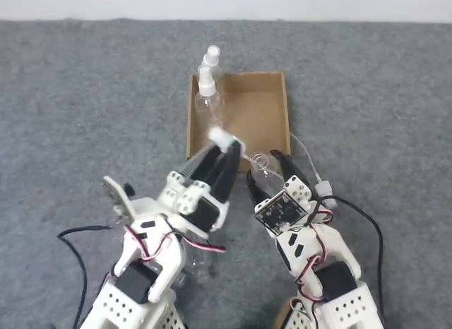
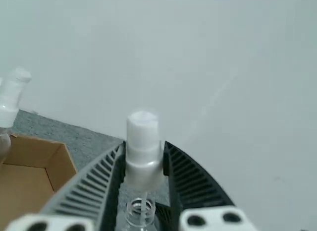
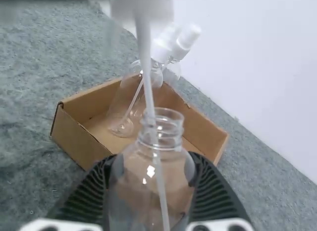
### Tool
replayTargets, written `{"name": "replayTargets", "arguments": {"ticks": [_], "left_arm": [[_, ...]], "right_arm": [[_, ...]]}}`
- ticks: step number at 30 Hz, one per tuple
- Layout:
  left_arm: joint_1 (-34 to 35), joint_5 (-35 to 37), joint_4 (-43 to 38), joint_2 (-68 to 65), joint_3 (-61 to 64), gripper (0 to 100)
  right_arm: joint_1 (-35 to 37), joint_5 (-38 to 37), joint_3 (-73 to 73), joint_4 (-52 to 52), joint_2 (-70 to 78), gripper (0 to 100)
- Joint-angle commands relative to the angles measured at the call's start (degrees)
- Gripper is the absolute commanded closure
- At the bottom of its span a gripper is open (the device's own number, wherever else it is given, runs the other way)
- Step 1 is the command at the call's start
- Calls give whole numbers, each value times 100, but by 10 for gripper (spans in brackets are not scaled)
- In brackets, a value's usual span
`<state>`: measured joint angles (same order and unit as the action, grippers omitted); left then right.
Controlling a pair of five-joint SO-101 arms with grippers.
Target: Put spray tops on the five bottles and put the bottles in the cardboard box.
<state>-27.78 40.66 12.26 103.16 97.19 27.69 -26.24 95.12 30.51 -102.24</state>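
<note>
The spray top (image 1: 224,139), pinched in the left end effector (image 2: 143,150), hangs over the open bottle (image 3: 158,142). Its tube (image 3: 145,77) runs down into the neck. The right end effector (image 1: 263,166) clamps that bottle, base hidden, just beside the cardboard box (image 1: 285,110). Two capped bottles (image 1: 209,96) sit inside the box. From overhead, the held bottle is barely discernible against the grey counter (image 1: 374,96).

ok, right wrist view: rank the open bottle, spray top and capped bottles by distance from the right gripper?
1. open bottle: gripped in the right gripper itself.
2. spray top: just above that bottle, its tube down the neck.
3. capped bottles: inside the cardboard box, beyond the held bottle.
</note>
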Motion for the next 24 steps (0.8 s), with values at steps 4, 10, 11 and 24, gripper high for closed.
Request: {"name": "replayTargets", "arguments": {"ticks": [4, 10, 11, 24], "left_arm": [[-308, -290, 18, 132, -66, 987], [-325, -316, 149, 132, -66, 984], [-325, -316, 185, 132, -66, 984], [-334, -316, 396, 132, -66, 870]], "right_arm": [[13, -18, 132, 4, -171, 991], [13, -18, 132, 4, -171, 991], [13, -18, 132, 4, -171, 991], [13, -18, 132, 4, -171, 991]]}}
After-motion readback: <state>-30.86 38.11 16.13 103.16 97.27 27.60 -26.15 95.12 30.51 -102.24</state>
